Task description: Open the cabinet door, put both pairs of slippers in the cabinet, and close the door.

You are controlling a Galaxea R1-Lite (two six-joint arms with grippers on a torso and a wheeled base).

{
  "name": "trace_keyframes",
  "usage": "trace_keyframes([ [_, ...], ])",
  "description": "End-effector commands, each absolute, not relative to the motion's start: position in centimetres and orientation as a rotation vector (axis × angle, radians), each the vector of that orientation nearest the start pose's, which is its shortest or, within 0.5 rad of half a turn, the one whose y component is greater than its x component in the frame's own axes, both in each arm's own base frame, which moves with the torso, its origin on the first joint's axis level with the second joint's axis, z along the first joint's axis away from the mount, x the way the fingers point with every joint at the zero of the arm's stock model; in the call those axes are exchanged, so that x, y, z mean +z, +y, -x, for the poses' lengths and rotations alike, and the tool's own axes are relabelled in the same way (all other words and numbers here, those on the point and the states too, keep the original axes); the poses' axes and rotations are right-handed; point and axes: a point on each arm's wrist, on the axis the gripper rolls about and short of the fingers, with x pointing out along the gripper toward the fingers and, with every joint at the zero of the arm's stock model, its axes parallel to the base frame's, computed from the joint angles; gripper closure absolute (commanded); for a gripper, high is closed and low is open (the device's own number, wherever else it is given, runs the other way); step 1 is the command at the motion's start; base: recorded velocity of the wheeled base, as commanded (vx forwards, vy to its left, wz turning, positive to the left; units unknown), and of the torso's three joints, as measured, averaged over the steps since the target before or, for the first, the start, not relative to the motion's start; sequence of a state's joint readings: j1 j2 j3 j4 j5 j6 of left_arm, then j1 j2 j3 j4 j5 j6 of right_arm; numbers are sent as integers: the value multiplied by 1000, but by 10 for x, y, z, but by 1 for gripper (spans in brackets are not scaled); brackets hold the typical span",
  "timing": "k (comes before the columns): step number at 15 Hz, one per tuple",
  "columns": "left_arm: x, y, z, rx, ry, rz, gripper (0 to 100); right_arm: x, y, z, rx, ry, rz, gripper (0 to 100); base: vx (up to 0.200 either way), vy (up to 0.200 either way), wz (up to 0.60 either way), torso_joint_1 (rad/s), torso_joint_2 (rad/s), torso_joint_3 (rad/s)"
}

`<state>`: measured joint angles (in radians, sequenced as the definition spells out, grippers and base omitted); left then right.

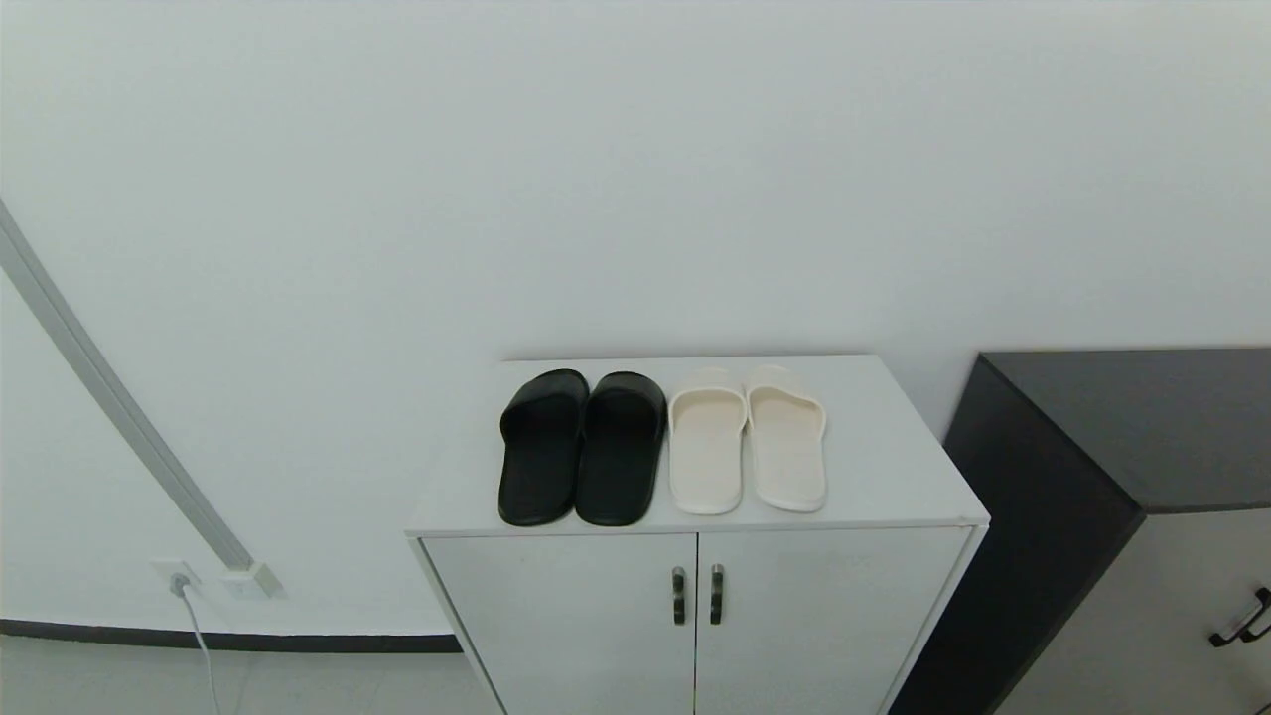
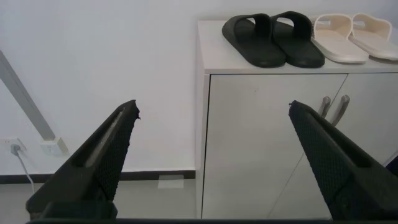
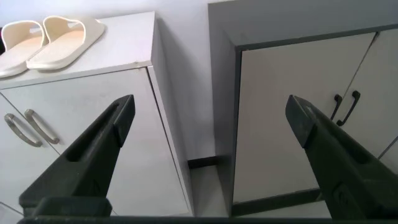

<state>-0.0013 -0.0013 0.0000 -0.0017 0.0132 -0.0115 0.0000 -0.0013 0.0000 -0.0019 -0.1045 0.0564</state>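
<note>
A dark cabinet [image 1: 1142, 427] stands at the lower right. At lower left, a white cable [image 1: 204, 645] hangs from a wall socket [image 1: 177, 576] beside a slanting grey conduit [image 1: 109, 397], above a black skirting [image 1: 228, 641].

This is looking like a plain indoor room, perhaps an entrance corner of a home or an office; I cannot tell which. A white wall [image 1: 635, 179] is standing behind a white two-door cabinet [image 1: 566, 626] with metal handles [image 1: 679, 594]. Black slippers [image 1: 581, 447] and cream slippers [image 1: 747, 442] are lying on its top. A dark cabinet [image 1: 1043, 516] is standing just beside it. A white cable [image 1: 204, 650] is hanging from a wall socket [image 1: 175, 574], a cable duct [image 1: 109, 397] is running slantwise up the wall, and a dark skirting board [image 1: 228, 641] is meeting the pale floor [image 1: 119, 685].
</note>
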Motion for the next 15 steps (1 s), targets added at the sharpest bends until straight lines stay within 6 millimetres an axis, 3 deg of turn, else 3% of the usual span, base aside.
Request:
trace_keyframes([
  [1, 76, 0, 23, 12, -2, 12, 0, 76, -2, 23, -104, -4, -54, 0, 0, 0, 0, 0, 0, 0],
  [7, 76, 0, 23, 15, -3, 12, 0, 78, -1, 23, -41, -11, 11, 0, 0, 0, 0, 0, 0, 0],
  [8, 76, 0, 23, 14, -3, 12, 0, 106, -1, 28, -30, -69, -28, 0, 0, 0, 0, 0, 0, 0],
  [9, 76, 0, 23, 14, -2, 12, 0, 147, -2, 27, 9, -39, -166, 0, 0, 0, 0, 0, 0, 0],
  [12, 76, 0, 23, 14, -3, 14, 0, 155, 3, -12, 154, 229, -63, 0, 0, 0, 0, 0, 0, 0],
  [15, 76, 0, 23, 14, -2, 12, 0, 171, 17, -82, 280, 325, -77, 0, 0, 0, 0, 0, 0, 0],
])
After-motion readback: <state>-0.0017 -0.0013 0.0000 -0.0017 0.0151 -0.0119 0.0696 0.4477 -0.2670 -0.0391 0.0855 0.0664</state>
